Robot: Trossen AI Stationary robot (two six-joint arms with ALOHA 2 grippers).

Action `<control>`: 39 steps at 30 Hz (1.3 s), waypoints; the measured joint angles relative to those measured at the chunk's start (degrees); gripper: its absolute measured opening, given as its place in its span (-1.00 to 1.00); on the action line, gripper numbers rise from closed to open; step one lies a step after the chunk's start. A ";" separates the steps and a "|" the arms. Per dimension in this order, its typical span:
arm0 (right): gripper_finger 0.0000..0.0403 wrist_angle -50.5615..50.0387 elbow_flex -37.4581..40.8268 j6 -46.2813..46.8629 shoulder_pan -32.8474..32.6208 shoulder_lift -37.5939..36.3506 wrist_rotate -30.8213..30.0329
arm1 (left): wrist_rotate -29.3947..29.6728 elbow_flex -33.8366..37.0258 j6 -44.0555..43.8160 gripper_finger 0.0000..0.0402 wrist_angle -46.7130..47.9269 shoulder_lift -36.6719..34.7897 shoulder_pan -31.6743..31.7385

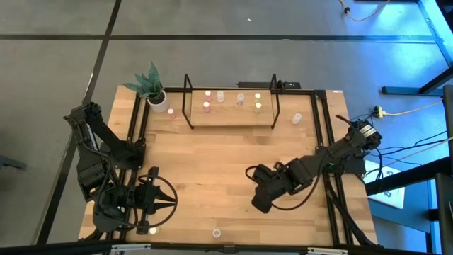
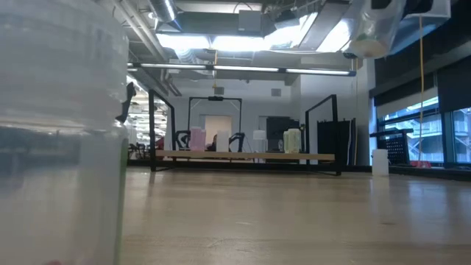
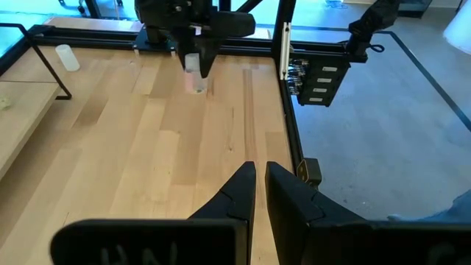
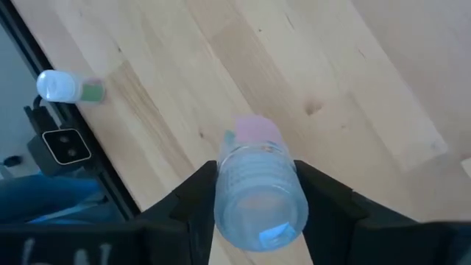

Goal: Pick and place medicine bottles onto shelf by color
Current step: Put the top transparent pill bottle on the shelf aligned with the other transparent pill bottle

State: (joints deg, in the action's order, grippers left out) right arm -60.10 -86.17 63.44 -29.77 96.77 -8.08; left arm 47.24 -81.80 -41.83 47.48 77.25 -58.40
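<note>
The right gripper (image 4: 254,202) hung above the middle of the counter (image 1: 212,163), its fingers (image 4: 191,195) clamped on a pink medicine bottle (image 4: 259,195) lifted clear of the wood. This looked like the carry step. Next the bottle needed moving to the shelf (image 1: 232,115) at the counter's far edge and setting down beside the pink bottles (image 1: 207,106) there. The left gripper (image 3: 259,180) waited near the front left corner, fingers closed and empty. A green bottle (image 4: 68,87) stood nearby.
</note>
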 joint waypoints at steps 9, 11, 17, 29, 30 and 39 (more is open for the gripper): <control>-0.21 0.00 0.00 -1.03 1.20 0.00 -1.99 | 1.78 0.00 1.83 -0.86 -0.01 -0.09 3.20; -0.21 0.00 0.00 -1.14 1.55 0.00 -1.99 | 1.77 0.00 2.18 -0.86 0.01 -0.10 5.12; -0.21 -0.02 0.00 -5.69 3.16 0.00 -0.93 | 1.92 0.00 8.66 -0.86 -0.01 -0.38 12.01; -0.21 -0.35 0.00 -32.27 13.20 -0.11 6.73 | 3.19 0.00 8.00 -0.86 -0.60 -1.18 25.21; -0.21 -0.50 0.00 -34.21 14.39 -0.11 7.04 | 3.18 0.00 7.40 -0.86 -0.59 -1.19 26.00; -0.21 -1.10 0.00 -51.79 23.75 -0.11 8.72 | 3.01 0.00 4.82 -0.86 -0.59 -1.18 29.27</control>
State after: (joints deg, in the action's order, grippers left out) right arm -61.19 -86.17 11.65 -6.02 96.66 0.64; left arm 50.26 -81.80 -37.01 46.89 76.07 -29.12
